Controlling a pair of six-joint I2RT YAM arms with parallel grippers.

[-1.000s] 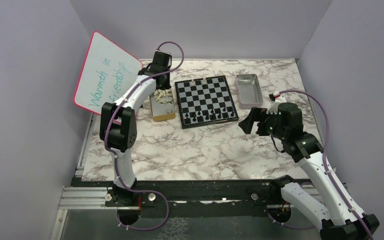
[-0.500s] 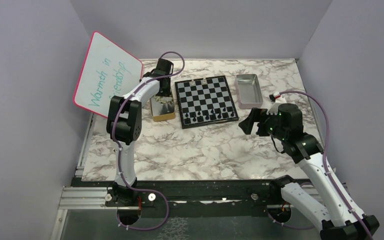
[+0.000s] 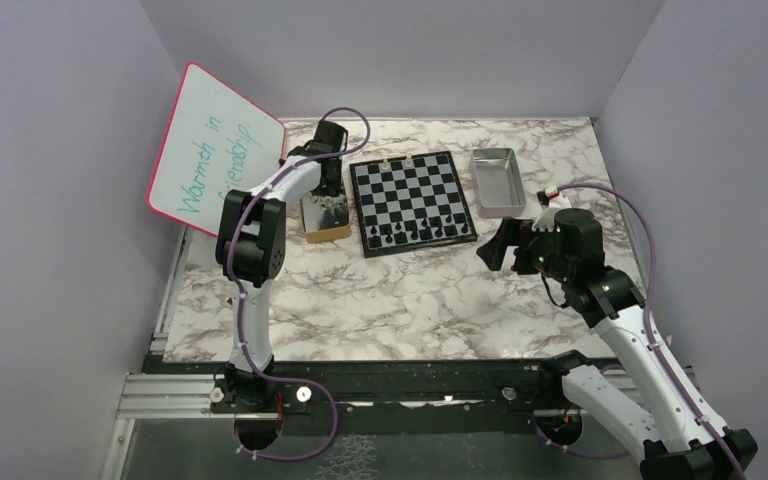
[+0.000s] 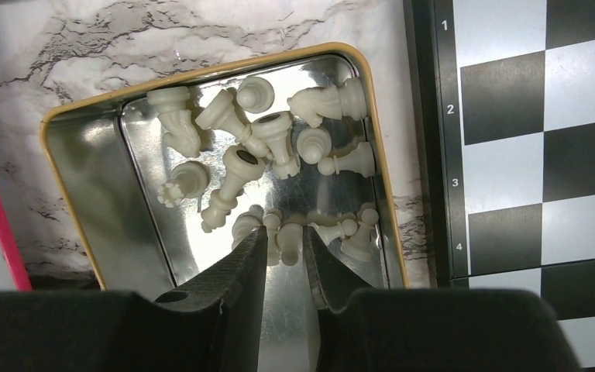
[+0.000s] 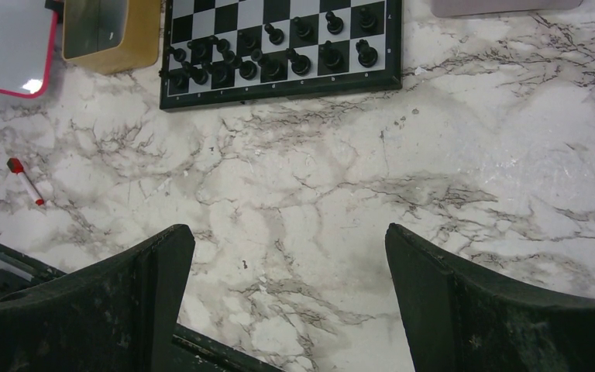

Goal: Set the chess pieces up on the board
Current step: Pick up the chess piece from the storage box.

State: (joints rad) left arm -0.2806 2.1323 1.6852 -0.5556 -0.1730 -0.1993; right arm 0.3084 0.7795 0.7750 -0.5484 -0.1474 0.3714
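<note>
The board (image 3: 410,186) lies at the table's centre back, with black chess pieces (image 3: 420,231) on its two near rows and two pale pieces (image 3: 396,160) at its far edge. Left of it stands a gold-rimmed metal tray (image 4: 46,143) holding several whitish chess pieces (image 4: 256,139) lying in a heap. My left gripper (image 4: 284,232) reaches down into this tray, part open around a whitish piece (image 4: 290,246) between its fingers. My right gripper (image 5: 287,232) hangs open above bare marble, right of the board's (image 5: 279,91) near corner, holding nothing.
A pink-rimmed whiteboard (image 3: 215,150) leans at the back left beside the tray (image 3: 325,230). A second metal tray (image 3: 497,180) sits right of the board. A red marker (image 5: 25,180) lies on the marble near the front left edge.
The left arm has swung its elbow right and lowered its gripper into the tray among the whitish pieces. The right arm has not moved.
</note>
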